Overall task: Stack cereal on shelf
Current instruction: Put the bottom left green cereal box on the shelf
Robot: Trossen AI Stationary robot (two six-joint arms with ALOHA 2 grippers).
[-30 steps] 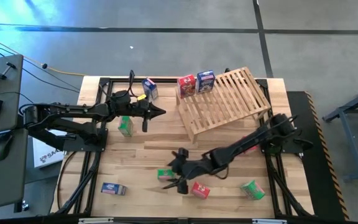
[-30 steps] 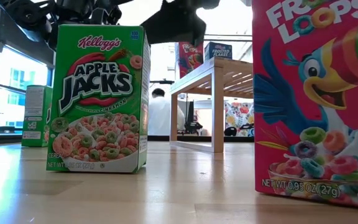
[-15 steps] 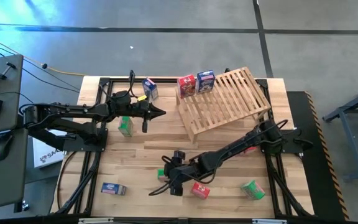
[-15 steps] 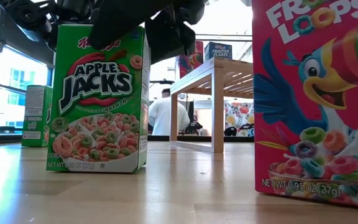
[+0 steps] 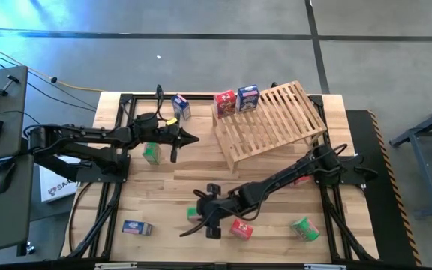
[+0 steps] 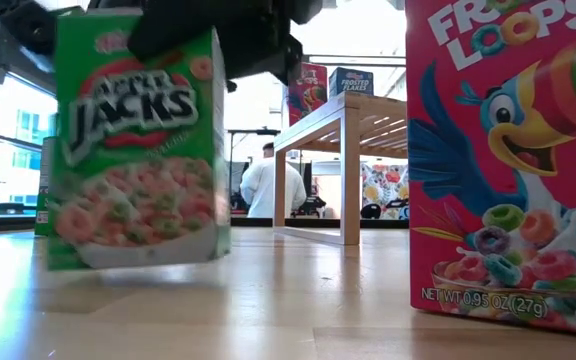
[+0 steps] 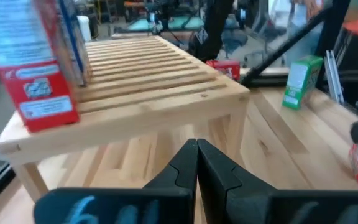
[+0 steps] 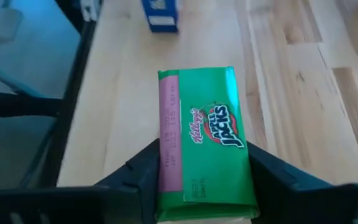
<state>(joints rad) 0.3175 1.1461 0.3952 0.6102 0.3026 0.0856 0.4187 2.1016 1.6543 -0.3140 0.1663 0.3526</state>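
Right gripper [image 8: 197, 180] has its two fingers either side of the green box [image 8: 205, 140], pressed against its broad faces; the box sits near the front of the table [image 5: 163, 191], between the blue box lying flat [image 5: 136, 228] and the red box [image 5: 241, 229]. In the low view the green box [image 6: 133, 140] looks tilted, its base seemingly just off the wood, so I judge the grip is only now taking hold.

Risks for you to watch:
- The cardboard is light and smooth. A hold this fresh could let the box twist or slide out on the way to the rack [image 5: 268, 124].
- The rack is a level slatted shelf. A box set down on the slats may tip, and could knock the red box [image 5: 225, 103] and blue box [image 5: 248, 97] already standing at its edge.
- The carry path runs close to the rack's front corner.

Left gripper [image 7: 196, 163] hangs with fingers pressed together, holding nothing, near the rack's left end.

Hard to make out:
- How deep the fingers reach down the green box.
- The high view hides that box almost wholly under the right arm.
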